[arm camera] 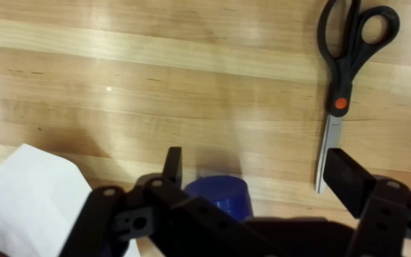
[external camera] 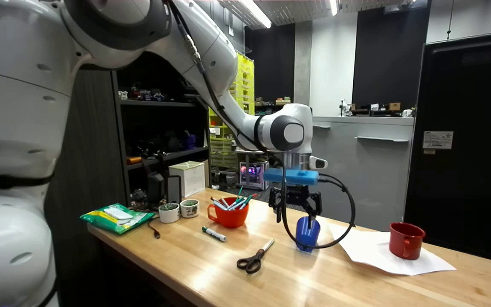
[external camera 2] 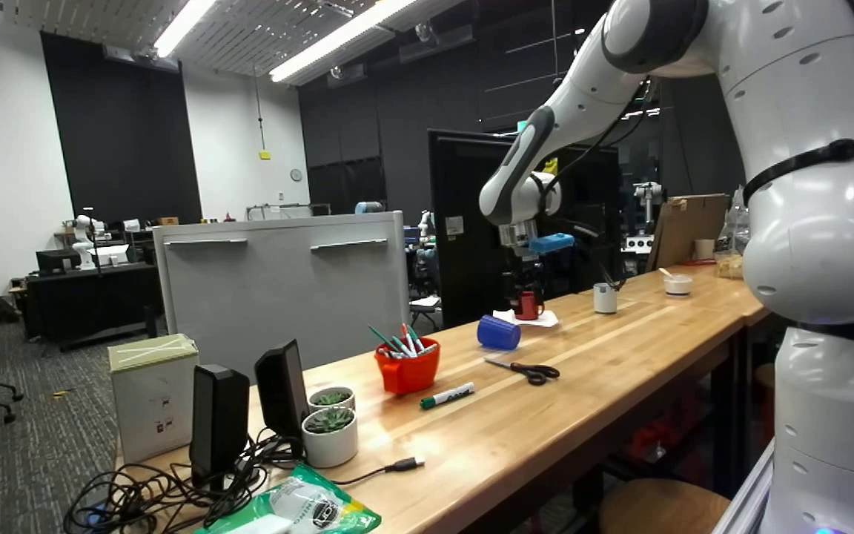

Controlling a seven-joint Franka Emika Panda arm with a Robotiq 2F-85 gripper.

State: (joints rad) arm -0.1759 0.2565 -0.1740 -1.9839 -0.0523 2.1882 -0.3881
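Observation:
My gripper (external camera: 295, 218) stands open above the table, its fingers wide apart with nothing between them. Nearest to it is a blue cup (external camera: 307, 234), tipped onto its side in an exterior view (external camera 2: 499, 334). In the wrist view, the blue cup (arm camera: 227, 194) shows below and nearer the left finger (arm camera: 173, 162), partly hidden by the gripper's linkage. Black-handled scissors (arm camera: 341, 85) lie on the wood, their blade tip seen close by the right finger (arm camera: 348, 182). I see no contact with either thing.
A red mug (external camera: 405, 243) stands on white paper (external camera: 369, 247). An orange-red cup (external camera: 230, 216) holds several pens, with a green marker (external camera: 214, 234) beside it. Two potted succulents (external camera 2: 330, 437), speakers (external camera 2: 219, 423), cables and a green packet (external camera: 117, 217) occupy one end; a white cup (external camera 2: 605, 298) stands farther along.

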